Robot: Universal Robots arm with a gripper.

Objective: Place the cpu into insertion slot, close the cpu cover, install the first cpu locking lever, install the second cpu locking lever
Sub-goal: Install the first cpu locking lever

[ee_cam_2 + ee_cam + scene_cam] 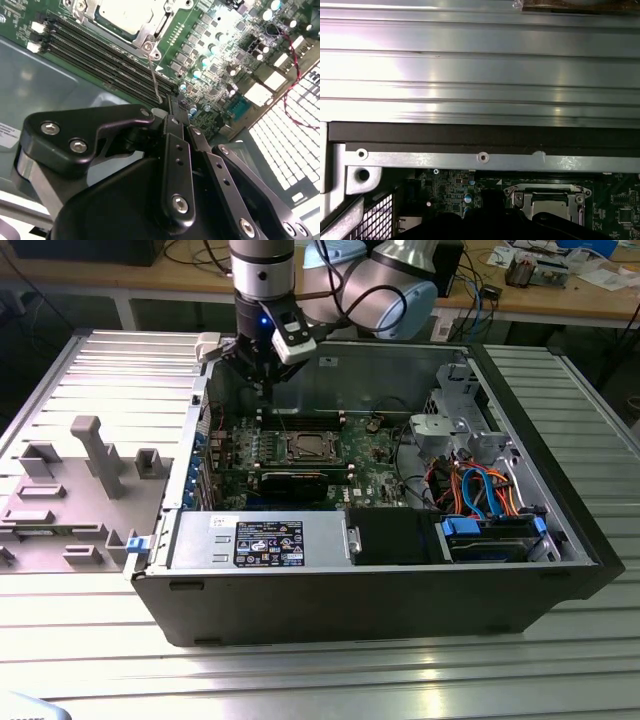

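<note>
from my remote seat: the open computer case lies on the counter, the cpu in the insertion slot on its motherboard. the tool hangs over the case's far edge, behind the slot.

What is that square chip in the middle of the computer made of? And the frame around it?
The cpu top looks like pale, matte metal, since it shines softly. The cpu cover around it looks like brighter bare steel, with glints along its edges. That is judged from looks alone.
</note>
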